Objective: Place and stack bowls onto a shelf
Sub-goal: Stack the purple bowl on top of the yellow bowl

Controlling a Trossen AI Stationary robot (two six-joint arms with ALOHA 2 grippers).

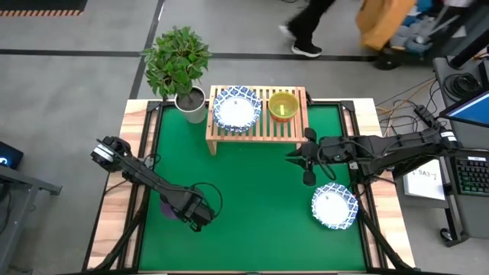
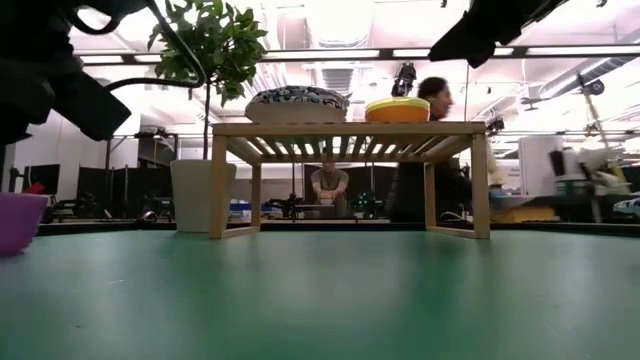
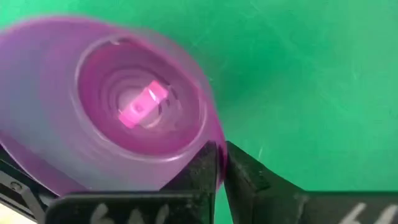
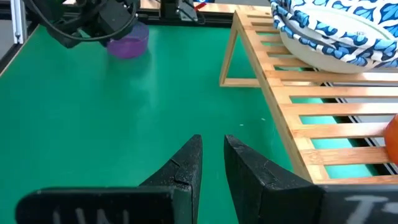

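My left gripper is shut on the small purple bowl at the table's near left; the bowl also shows in the high view and the low view. My right gripper hovers empty in front of the shelf's right end, its fingers a narrow gap apart. The light-wood shelf carries stacked white bowls with blue rims on its left part and a yellow-green bowl on its right part. Another white blue-rimmed bowl rests on the mat at the near right. My left gripper pinches the purple bowl's rim and wall, one finger inside the bowl and one outside. The fingers come from above, pointing down. The bowl stays upright, mouth up; whether its base touches the mat, I cannot tell.
A potted plant in a white pot stands at the shelf's left end. Open green mat lies between the two arms. People show beyond the table's far edge. A keyboard and cables lie off the table's right side.
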